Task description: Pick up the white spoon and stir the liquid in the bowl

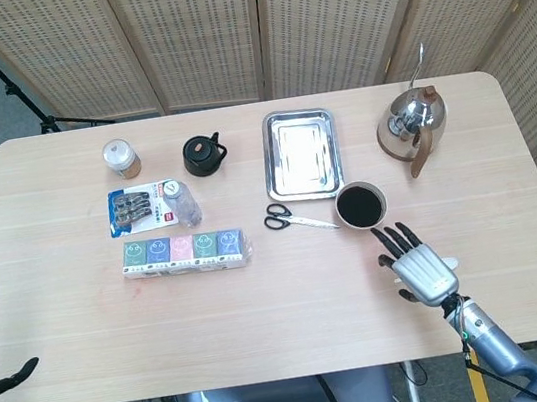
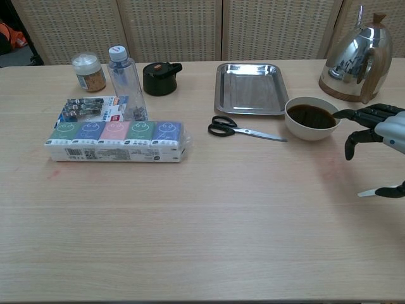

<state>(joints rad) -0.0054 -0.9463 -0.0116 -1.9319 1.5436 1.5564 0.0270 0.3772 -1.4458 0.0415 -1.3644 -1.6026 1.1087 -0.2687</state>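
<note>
the head view looks almost straight down from high above, taking in the whole table (image 1: 298, 333) with the folding screens (image 1: 222, 26) beyond its far edge. the chest view sits low at the near edge, facing across the tabletop toward the screens, much closer, cutting off the table's left and right ends. both share the bowl (image 1: 360, 205), tray (image 2: 250, 87), scissors (image 2: 243, 129), kettle (image 2: 353, 58) and the right robot hand (image 1: 416, 266)
</note>
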